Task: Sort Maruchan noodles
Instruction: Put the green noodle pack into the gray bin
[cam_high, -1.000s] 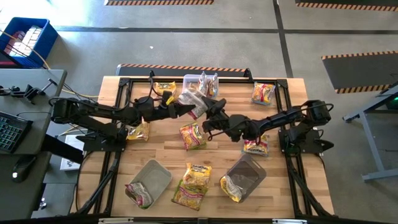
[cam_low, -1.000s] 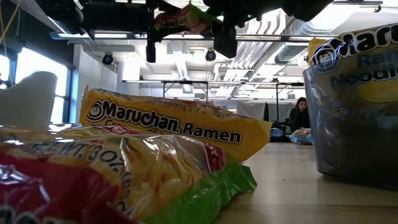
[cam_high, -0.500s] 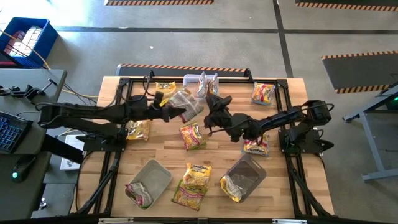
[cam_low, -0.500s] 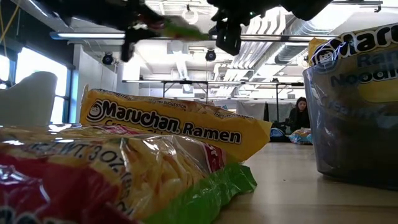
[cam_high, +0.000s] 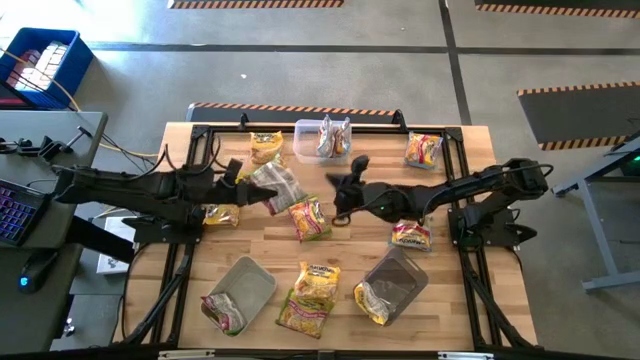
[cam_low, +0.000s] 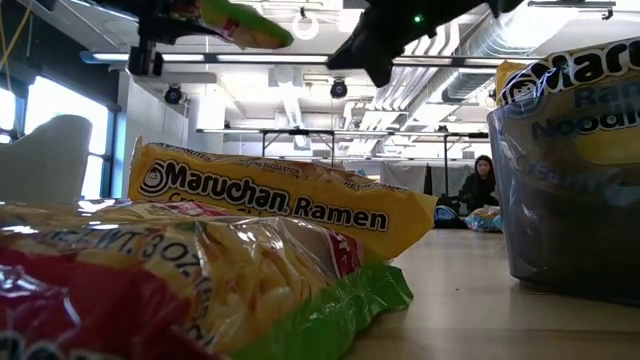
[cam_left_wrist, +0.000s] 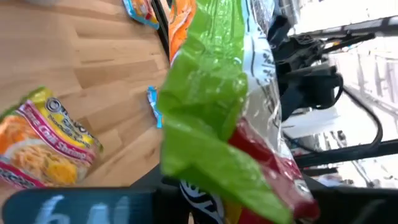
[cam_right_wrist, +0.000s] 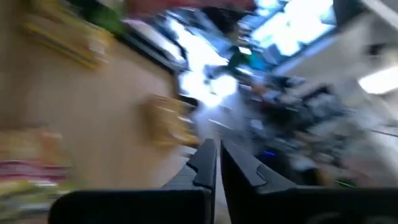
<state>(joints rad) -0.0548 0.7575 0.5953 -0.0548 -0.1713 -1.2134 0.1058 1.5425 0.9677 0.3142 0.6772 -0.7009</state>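
The left gripper (cam_high: 252, 187) is clamped on a green and silver packet (cam_high: 277, 184), held above the table (cam_high: 470, 330) just left of centre; in the left wrist view that packet (cam_left_wrist: 224, 112) fills the middle of the frame, green with a red end. The right gripper (cam_high: 338, 185) has its fingers (cam_right_wrist: 208, 163) pressed together on nothing, up over the middle of the table and near the held packet without touching it.

There are three clear tubs. The one at the back edge (cam_high: 310, 138) holds packets standing on end — probably two, though the view is poor. The tub at front left (cam_high: 248, 285) lies tilted with a red-and-green packet (cam_high: 222, 310) at its lower end. The tub at front right (cam_high: 400, 278) has a yellow packet (cam_high: 370, 303) at its near end.

The other packets lie loose on the wood: one beside the back tub (cam_high: 265, 145), one at the back right (cam_high: 423, 149), one under the left arm (cam_high: 221, 214), one in the centre (cam_high: 309, 218), one under the right arm (cam_high: 411, 236) and two at the front (cam_high: 310, 295).
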